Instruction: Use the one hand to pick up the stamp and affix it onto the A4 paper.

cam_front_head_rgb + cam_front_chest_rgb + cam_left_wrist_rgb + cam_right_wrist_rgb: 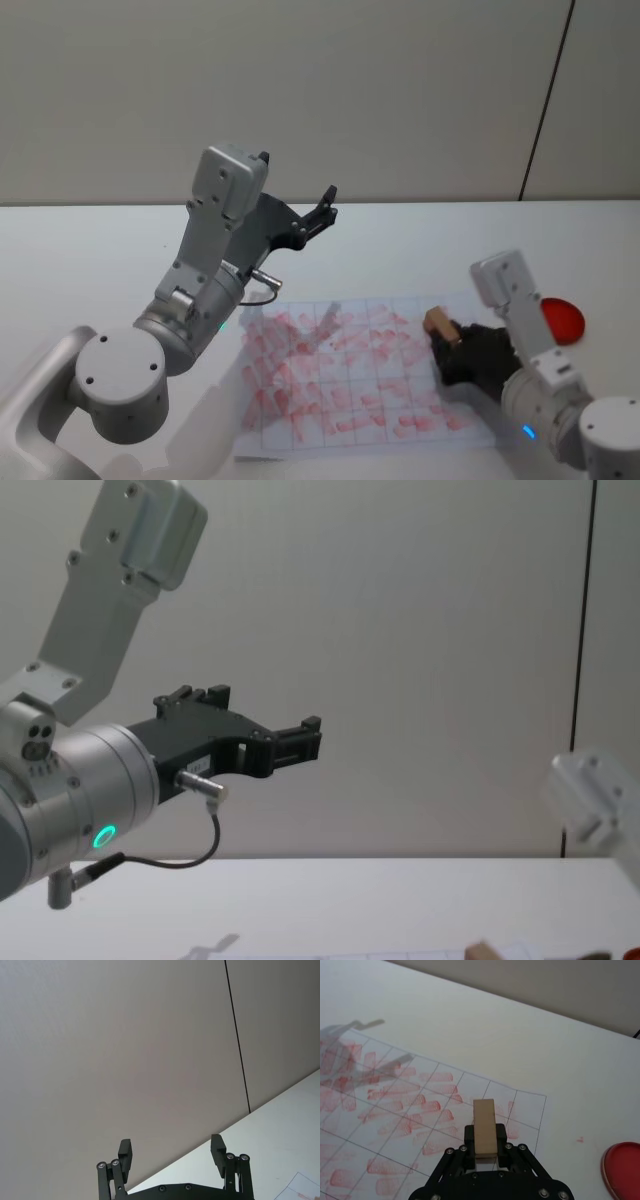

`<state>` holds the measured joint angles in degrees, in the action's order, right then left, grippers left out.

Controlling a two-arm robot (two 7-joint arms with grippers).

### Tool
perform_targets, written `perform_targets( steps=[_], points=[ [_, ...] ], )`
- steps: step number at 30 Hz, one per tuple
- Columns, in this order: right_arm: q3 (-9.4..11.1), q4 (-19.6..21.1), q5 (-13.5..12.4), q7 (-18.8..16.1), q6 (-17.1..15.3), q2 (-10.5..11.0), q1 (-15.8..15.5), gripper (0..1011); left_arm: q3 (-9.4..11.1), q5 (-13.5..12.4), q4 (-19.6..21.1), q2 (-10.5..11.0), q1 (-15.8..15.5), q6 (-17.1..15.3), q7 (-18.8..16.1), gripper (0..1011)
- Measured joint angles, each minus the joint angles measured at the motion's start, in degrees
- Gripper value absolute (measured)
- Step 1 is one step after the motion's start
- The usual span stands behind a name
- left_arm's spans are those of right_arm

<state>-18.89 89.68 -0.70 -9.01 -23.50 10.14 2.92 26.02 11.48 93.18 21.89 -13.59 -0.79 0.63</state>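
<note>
One stamp [484, 1120] clasped by low right end effector [485, 1136], left end effector [171, 1152] raised

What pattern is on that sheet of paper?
The A4 paper has a thin grid, most squares smeared with red marks; clearest in the head view.

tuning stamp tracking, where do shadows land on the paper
Right wrist view: a grey claw-shaped shadow crosses the far stamped cells of the A4 paper, well clear of the stamp held in the right gripper. Head view: a faint shadow lies mid-sheet, near the raised left gripper.
</note>
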Motion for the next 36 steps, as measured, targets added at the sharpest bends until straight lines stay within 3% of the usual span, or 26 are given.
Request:
perform_targets(
  steps=[12, 19, 36],
  points=[
    [2.8, 8.7, -5.4, 3.6, 0.9, 0.3, 0.5, 224, 0.0, 0.0, 0.0, 0.0, 0.0, 0.0, 0.0, 1001],
    [4.5, 11.7, -8.8, 6.3, 0.2, 0.5, 0.6, 224, 0.0, 0.0, 0.0, 0.0, 0.0, 0.0, 0.0, 1001],
    [8.4, 12.7, -14.3, 12.1, -5.2, 1.9, -0.5, 224, 0.0, 0.0, 0.0, 0.0, 0.0, 0.0, 0.0, 1001]
  ],
)
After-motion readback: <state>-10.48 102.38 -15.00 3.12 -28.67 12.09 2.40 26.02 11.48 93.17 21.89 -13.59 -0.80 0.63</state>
